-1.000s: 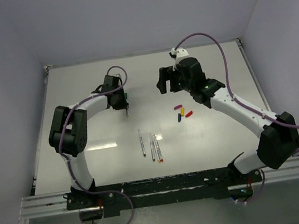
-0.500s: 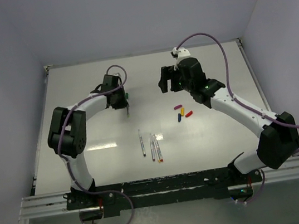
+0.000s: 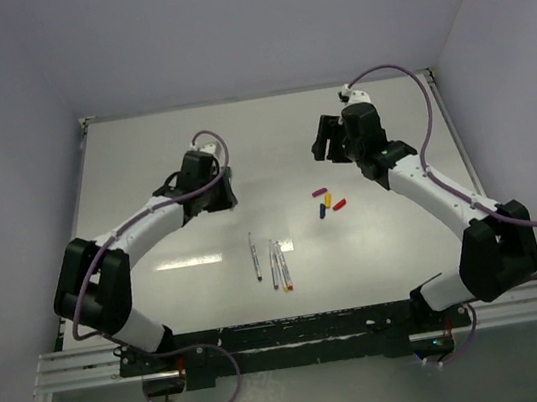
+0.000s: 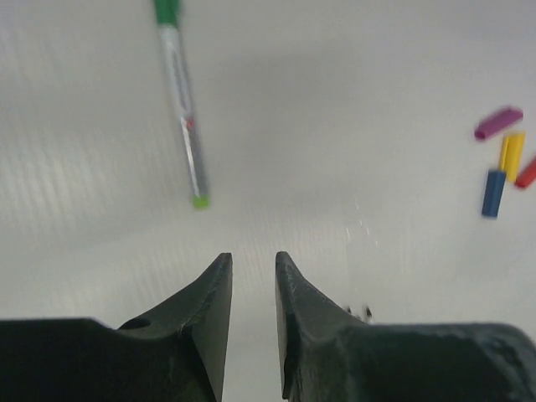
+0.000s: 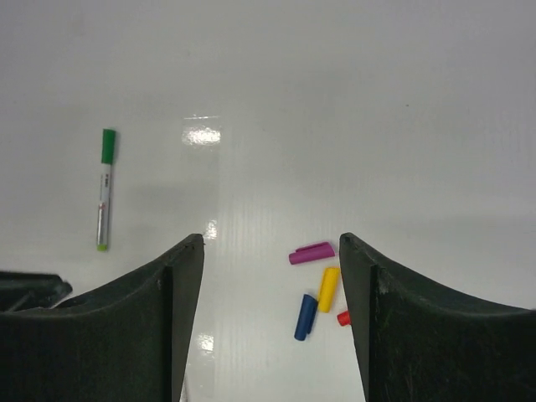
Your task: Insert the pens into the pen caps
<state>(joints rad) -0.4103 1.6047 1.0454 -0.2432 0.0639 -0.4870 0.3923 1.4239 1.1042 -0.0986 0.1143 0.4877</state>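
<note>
Nearest the arm bases, at approx 6 o'clock on the counter (image 3: 144, 179), lie the bare pens (image 3: 274, 264), all running roughly 12-to-6. One pen (image 3: 254, 256) lies alone. A tight bunch (image 3: 280, 265) sits just beside it at its 3 o'clock; the count in the bunch is too fine to tell.

Farther out, toward 1 o'clock from the pens, are four loose caps (image 3: 327, 200) in a small cluster: magenta cap (image 5: 311, 252), yellow cap (image 5: 328, 283), blue cap (image 5: 305, 316) and red cap (image 5: 343, 317). The red one is partly hidden behind a finger in the right wrist view.

The left claw (image 4: 251, 260) is at approx 11 o'clock from the pens. Its fingers are nearly together w/ a narrow gap and nothing in it. At 11 o'clock in its wrist view lies the green-capped pen (image 4: 182, 109), flat on the counter and apart from the fingers, w/ the cap cluster out at 2 o'clock.

The right claw (image 5: 270, 239) is at approx 12 o'clock from the caps. It is spread wide and empty, well apart from the left claw. In its wrist view the caps show btwn its fingers, low and to the right, and the green-capped pen is at 9 o'clock.
</note>
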